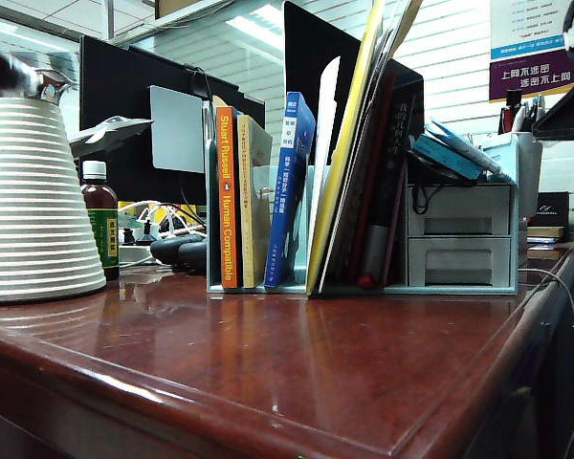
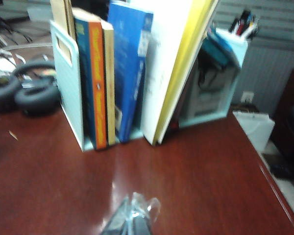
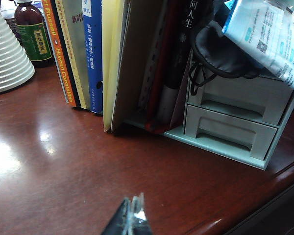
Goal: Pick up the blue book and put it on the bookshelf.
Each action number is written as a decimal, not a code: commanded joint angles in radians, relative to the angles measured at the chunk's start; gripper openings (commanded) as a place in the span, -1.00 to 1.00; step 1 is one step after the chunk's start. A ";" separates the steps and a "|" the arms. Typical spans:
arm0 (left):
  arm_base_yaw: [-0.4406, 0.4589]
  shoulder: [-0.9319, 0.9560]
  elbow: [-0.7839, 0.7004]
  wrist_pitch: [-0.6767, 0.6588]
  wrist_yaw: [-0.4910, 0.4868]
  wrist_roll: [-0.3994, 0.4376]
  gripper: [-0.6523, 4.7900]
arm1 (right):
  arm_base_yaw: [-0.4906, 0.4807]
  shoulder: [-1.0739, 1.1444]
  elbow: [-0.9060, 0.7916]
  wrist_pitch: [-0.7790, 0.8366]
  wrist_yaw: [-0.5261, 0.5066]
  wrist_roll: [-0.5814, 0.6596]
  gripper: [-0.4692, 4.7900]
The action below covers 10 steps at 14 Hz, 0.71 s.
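Office clutter fills the background, with dark monitors and a slatted wall behind a glossy red-brown worktop [image 1: 297,373] that is bare across its near half. Largest on it is the bookshelf [image 2: 68,83], a pale mint rack with upright dividers, standing well ahead of both pincers at the far side of the worktop. Next to it, on the side toward the right pincer, sits a grey-blue drawer unit [image 3: 235,122] with booklets and a dark pouch on top; on the other side stand a ribbed white cone [image 1: 33,201] and a small brown bottle [image 1: 99,225]. Inside the rack the blue book [image 1: 287,191] already stands upright on its lower edge, spine outward, between a cream-spined book that touches the orange-spined book [image 1: 227,201] and a tall yellow folder [image 1: 349,143] leaning away from it. The left pincer [image 2: 132,220] appears shut and empty, well above the bare wood, well short of the rack and roughly in line with the blue book. The right pincer [image 3: 132,220] also looks closed on nothing, hanging over open worktop, with the yellow folder and drawer unit ahead of it. Judging by this, the placing looks done: the book is in its slot, nothing holds it, and what remains is at most for the arms to clear off.
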 commanded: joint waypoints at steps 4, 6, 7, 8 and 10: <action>0.238 -0.191 -0.079 -0.003 0.048 -0.023 -0.78 | 0.000 0.000 0.005 0.013 0.003 0.003 -0.84; 0.422 -0.234 -0.105 -0.055 0.117 -0.024 -0.78 | 0.000 0.000 0.005 0.013 0.004 0.003 -0.84; 0.478 -0.234 -0.114 -0.079 0.121 -0.021 -0.78 | 0.000 0.000 0.005 0.009 0.000 0.003 -0.84; 0.515 -0.234 -0.148 -0.065 0.135 -0.016 -0.78 | -0.001 0.000 0.005 0.002 0.004 0.003 -0.84; 0.520 -0.234 -0.146 -0.112 0.072 0.023 -0.78 | -0.001 0.000 0.005 -0.002 0.004 0.003 -0.84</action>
